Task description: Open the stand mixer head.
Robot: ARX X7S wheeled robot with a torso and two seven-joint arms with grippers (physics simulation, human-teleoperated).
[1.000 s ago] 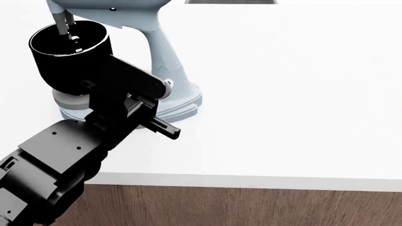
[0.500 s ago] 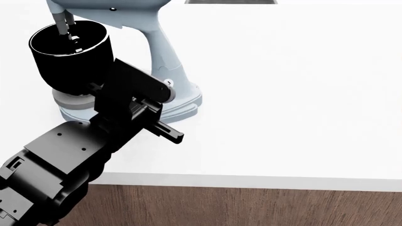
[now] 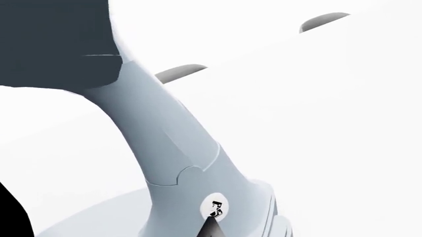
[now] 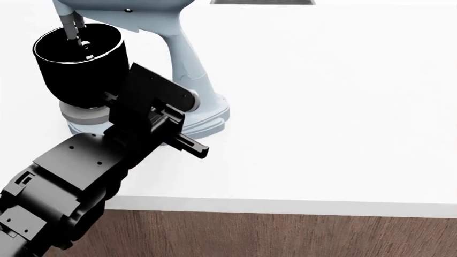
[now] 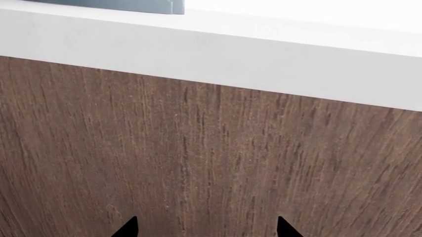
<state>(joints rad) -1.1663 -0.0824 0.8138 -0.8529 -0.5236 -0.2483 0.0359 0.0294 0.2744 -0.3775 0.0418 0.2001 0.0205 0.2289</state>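
The stand mixer head (image 4: 121, 10) is pale blue-grey and cut off by the head view's top edge; its metal beater (image 4: 71, 27) hangs into the black bowl (image 4: 78, 59). The left wrist view shows the head's shadowed underside (image 3: 59, 44) above the neck (image 3: 171, 143). My left gripper (image 3: 211, 231) is shut to a single dark tip that points at a small white knob (image 3: 214, 208) low on the neck. In the head view the left gripper (image 4: 179, 110) covers that knob. My right gripper (image 5: 205, 228) is open and empty, facing the wooden cabinet front (image 5: 197, 148).
The mixer's pale blue base (image 4: 211, 115) stands at the left of the white counter (image 4: 328, 107). The counter's front edge (image 5: 231, 54) runs above the brown wood panel. The right arm is outside the head view.
My left arm has shifted slightly up and toward the mixer's neck. The white knob, visible beside the gripper a second ago, is now covered by it in the head view.
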